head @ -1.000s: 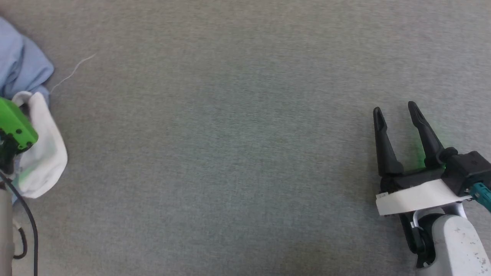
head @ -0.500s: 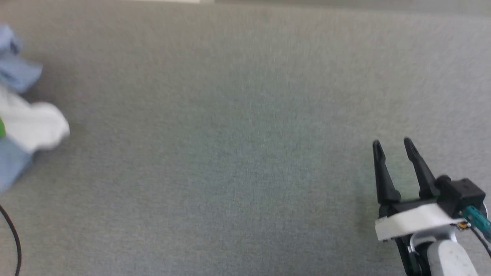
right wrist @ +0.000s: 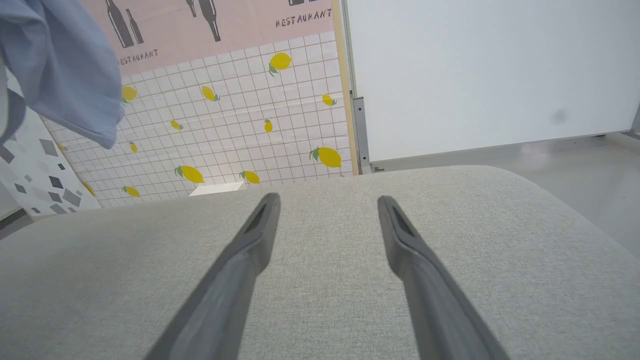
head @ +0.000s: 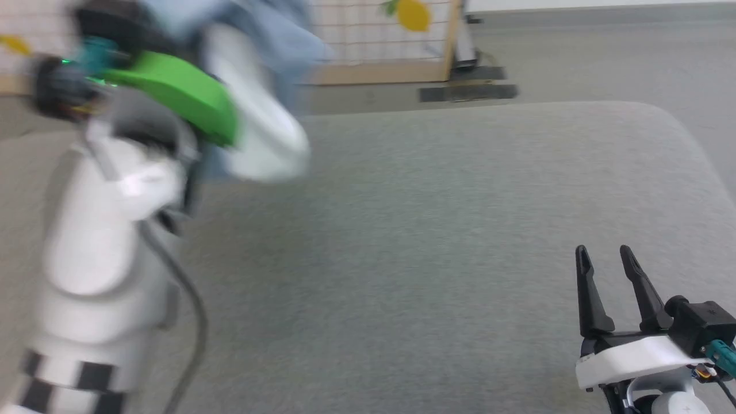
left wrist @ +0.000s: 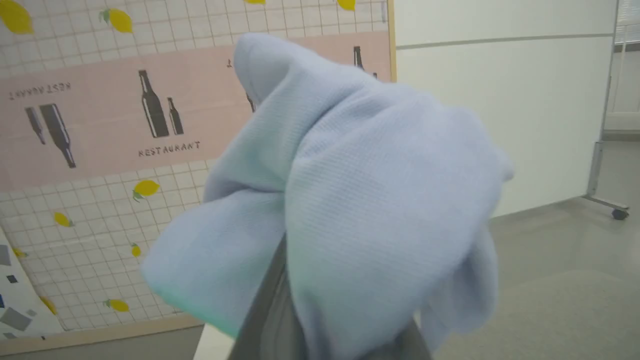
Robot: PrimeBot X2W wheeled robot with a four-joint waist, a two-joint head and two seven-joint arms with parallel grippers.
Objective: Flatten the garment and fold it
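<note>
The garment (head: 276, 34), light blue with a white fold (head: 259, 132) hanging below, is lifted off the grey padded table (head: 431, 201) at the upper left of the head view, blurred by motion. My left gripper (head: 241, 98), with its green mount, is shut on the garment; the cloth hides the fingertips. In the left wrist view the bunched garment (left wrist: 375, 190) drapes over the fingers. A corner of the garment (right wrist: 65, 65) hangs at the top left of the right wrist view. My right gripper (head: 604, 256) (right wrist: 327, 200) rests low at the right, open and holding nothing.
Behind the table stands a tiled panel with lemons (right wrist: 225, 130) and a pink restaurant poster (left wrist: 100, 110). A white partition (right wrist: 475, 75) on a wheeled foot (left wrist: 619, 214) is to the right. The table's rounded far corner (head: 661, 121) is at the right.
The head camera has tilted up, bringing the room into view. My left arm has shut on the garment and risen with it from the table's left side. The right gripper stays open.
</note>
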